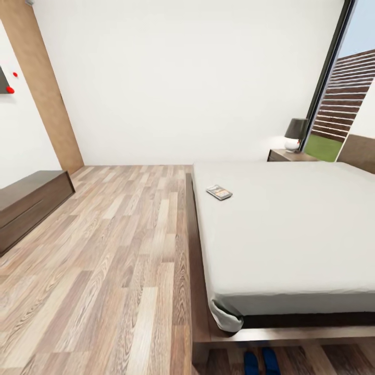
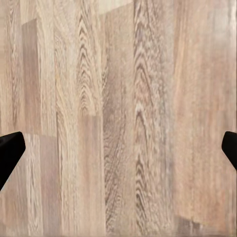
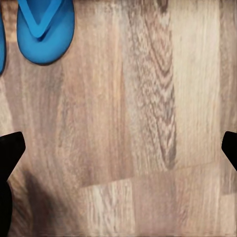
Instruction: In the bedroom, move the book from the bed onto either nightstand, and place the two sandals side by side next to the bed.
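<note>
Book (image 1: 219, 192) on bed (image 1: 291, 229), far; sandals (image 1: 261, 361) near, paired. Both claws (image 2: 118, 148) (image 3: 118, 148) wide, empty. Risk: long reach over mattress, thin book slipping.

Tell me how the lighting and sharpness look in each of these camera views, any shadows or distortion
Head view: even, soft light, wide-angle stretch tilting the window frame; a lit glow around the lamp; the book slightly soft. Left wrist view: flat light on the floor, grain sharp. Right wrist view: a dark shadow beside the gripper fingertip; the sandal crisp.
</note>
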{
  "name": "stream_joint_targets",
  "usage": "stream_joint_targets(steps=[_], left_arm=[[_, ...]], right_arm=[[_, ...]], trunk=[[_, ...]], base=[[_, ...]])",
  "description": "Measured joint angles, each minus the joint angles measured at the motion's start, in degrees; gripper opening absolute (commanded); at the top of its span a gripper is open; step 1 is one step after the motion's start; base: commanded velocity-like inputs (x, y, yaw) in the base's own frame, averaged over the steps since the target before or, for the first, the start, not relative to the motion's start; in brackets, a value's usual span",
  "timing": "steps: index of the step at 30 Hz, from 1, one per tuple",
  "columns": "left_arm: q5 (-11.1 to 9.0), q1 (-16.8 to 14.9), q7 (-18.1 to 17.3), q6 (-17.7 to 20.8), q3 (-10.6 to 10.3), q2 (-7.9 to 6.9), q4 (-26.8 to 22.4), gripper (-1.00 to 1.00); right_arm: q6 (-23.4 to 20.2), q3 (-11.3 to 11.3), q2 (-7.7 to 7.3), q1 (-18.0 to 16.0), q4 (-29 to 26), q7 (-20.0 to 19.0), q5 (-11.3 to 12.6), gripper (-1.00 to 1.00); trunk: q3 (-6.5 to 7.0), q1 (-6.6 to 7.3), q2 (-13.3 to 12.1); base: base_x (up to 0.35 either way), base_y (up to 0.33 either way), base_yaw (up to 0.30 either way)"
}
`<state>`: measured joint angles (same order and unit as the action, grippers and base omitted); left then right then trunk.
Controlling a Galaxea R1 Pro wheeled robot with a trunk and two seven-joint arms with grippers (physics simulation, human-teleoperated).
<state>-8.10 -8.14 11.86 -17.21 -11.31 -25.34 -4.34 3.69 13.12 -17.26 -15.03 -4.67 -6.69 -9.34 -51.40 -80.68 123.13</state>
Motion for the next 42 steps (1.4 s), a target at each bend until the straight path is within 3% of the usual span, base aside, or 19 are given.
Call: stream_joint_targets(steps=[9, 16, 25, 38, 42], left_arm=[[-0.24, 1.06, -0.62, -1.37, 0.07, 3.03, 0.01, 1.0], [-0.26, 1.58, -0.77, -2.06, 0.1, 4.57, -0.03, 1.0], [-0.33, 1.83, -1.15, -2.54, 0.13, 5.31, -0.01, 1.0], [-0.32, 1.91, -1.4, -4.27, 0.11, 5.19, -0.03, 1.0], [-0.36, 1.87, -1.43, -4.53, 0.12, 5.09, -0.09, 1.0]], right_arm=[[2.0, 0.06, -0.07, 2.73, 0.73, 0.03, 0.18, 1.0], [4.0, 0.07, 0.15, 4.86, 1.48, 0.02, 0.42, 1.0], [5.03, 0.13, 0.57, 5.83, 4.49, -0.01, 0.54, 1.0], [5.86, 0.38, 0.62, 6.15, 6.04, -0.04, 0.64, 1.0], [7.12, 0.45, 0.65, 6.19, 6.19, -0.05, 0.64, 1.0]], trunk=[[1.61, 1.98, -3.61], [2.87, 3.51, -6.42], [4.49, 5.49, -10.03], [6.82, 8.35, -15.24], [6.83, 8.35, -15.26]], base=[[0.0, 0.0, 0.0], [0.0, 0.0, 0.0], [0.0, 0.0, 0.0], [0.0, 0.0, 0.0], [0.0, 0.0, 0.0]])
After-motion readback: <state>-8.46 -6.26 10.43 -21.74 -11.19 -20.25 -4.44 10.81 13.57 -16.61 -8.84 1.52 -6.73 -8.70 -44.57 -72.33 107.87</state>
